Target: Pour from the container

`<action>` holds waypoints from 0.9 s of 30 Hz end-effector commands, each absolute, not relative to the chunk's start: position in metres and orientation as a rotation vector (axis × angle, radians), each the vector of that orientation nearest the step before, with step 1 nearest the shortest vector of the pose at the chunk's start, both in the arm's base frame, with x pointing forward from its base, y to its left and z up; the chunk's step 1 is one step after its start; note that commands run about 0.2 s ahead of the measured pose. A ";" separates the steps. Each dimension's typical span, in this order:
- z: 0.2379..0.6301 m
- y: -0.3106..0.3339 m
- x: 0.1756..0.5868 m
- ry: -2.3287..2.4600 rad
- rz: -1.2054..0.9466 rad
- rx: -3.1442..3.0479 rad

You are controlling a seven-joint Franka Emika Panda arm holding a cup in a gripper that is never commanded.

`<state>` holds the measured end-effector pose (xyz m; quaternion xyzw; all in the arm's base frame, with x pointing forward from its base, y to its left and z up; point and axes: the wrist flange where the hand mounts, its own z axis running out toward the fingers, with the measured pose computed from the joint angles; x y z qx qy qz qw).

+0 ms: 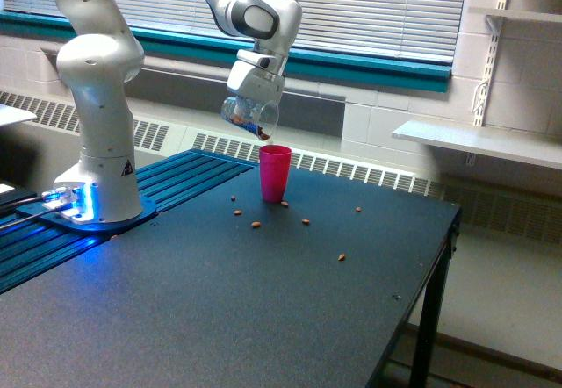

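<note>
1. Exterior view, upper middle of the frame: the gripper [252, 98] is clamped around the clear cup [249, 116], held in the air.
2. That cup is tipped steeply, its mouth down and toward the frame's right, with brown bits gathered at the low lip.
3. The pink cup [275, 174] stands upright on the black table [219, 318], just below and slightly right of the lip; the pour depends on this alignment.
4. Several brown bits [256, 225] lie scattered on the table around the pink cup, so some spill seems likely.
</note>
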<state>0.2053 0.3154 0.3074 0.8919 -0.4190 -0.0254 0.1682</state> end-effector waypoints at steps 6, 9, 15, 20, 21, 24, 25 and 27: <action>0.310 0.314 0.209 -1.151 -0.100 2.532; 0.309 0.316 0.208 -1.149 -0.117 2.538; 0.309 0.315 0.210 -1.142 -0.124 2.536; 0.309 0.314 0.212 -1.134 -0.133 2.533; 0.309 0.315 0.211 -1.132 -0.137 2.535; 0.307 0.318 0.209 -1.134 -0.162 2.544; 0.307 0.318 0.210 -1.134 -0.162 2.547; 0.307 0.318 0.211 -1.132 -0.161 2.541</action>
